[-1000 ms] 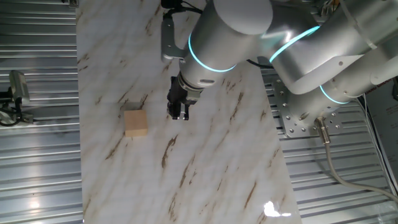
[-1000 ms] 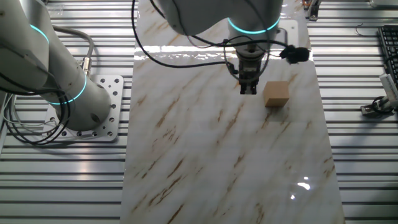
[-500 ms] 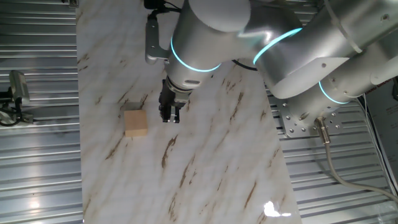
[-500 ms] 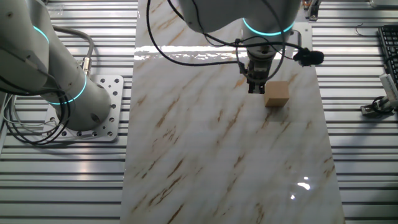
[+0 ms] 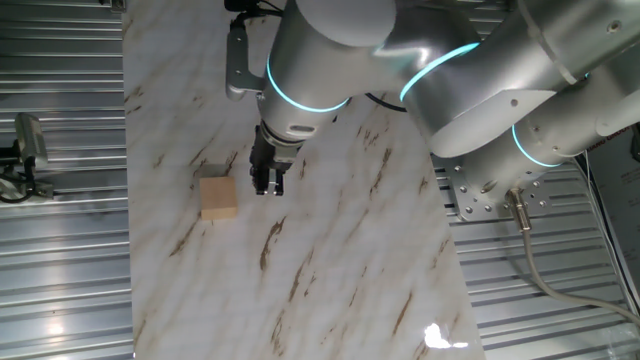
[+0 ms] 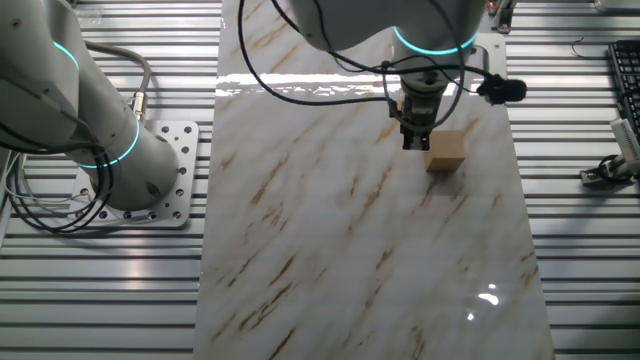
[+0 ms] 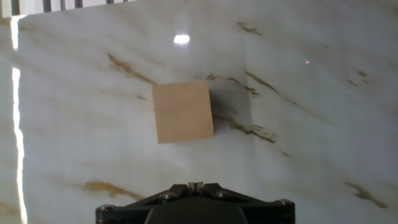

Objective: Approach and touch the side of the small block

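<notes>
Small block [image 5: 218,196] sits alone on the marble-patterned tabletop [image 5: 340,270], out toward the left edge in one fixed view, and just to its right hangs the gripper [image 5: 267,186], fingers pointing down and drawn together with no daylight between them. Nothing is held. A strip of bare marble separates the black tips from the cube's near face, so no touch yet!

Swing to the other fixed view and it looks much tighter: the gripper [image 6: 416,143] is right at the block's [image 6: 445,151] upper left corner, and from this angle I can't tell whether there is a gap at all. The hand view shows the block [image 7: 183,111] squarely ahead, a little left of centre, with clear tabletop [image 7: 323,162] between it and the black housing at the bottom of the frame.

Here's the danger, as I read it: that cube looks light and is pinned by nothing. Come in fast and the fingers will shove or spin it instead of touching its side. Ride too high and the tips meet the top edge, not the side. Drift off line and they clip a corner.

Against the frames from a second ago, the arm has swept leftward and closed most of the gap; the block hasn't budged.
</notes>
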You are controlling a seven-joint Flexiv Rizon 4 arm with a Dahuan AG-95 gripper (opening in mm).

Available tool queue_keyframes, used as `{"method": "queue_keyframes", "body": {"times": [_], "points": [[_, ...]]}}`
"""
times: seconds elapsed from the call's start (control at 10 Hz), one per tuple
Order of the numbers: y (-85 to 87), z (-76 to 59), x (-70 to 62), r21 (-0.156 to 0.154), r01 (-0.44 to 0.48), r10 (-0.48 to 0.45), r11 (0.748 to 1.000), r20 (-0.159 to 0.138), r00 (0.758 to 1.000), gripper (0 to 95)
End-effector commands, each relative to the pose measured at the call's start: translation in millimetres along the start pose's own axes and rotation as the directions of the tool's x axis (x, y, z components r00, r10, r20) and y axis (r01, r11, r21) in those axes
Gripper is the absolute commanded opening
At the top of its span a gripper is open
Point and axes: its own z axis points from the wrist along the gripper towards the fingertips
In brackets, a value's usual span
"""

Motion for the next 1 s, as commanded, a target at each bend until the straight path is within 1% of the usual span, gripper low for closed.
{"method": "queue_keyframes", "body": {"times": [0.1, 0.2, 0.5, 0.9, 1.0], "points": [[-1.3, -0.6, 2.6, 0.007, -0.006, 0.006, 1.0, 0.003, 1.0, 0.0], [-1.3, -0.6, 2.6, 0.008, -0.008, 0.008, 1.0, 0.001, 1.0, 0.0], [-1.3, -0.6, 2.6, -0.001, 0.005, -0.005, 1.0, -0.001, 1.0, 0.0], [-1.3, -0.6, 2.6, -0.003, 0.042, -0.042, 0.999, -0.028, 0.999, 0.0], [-1.3, -0.6, 2.6, -0.006, 0.045, -0.045, 0.999, -0.039, 0.998, 0.0]]}}
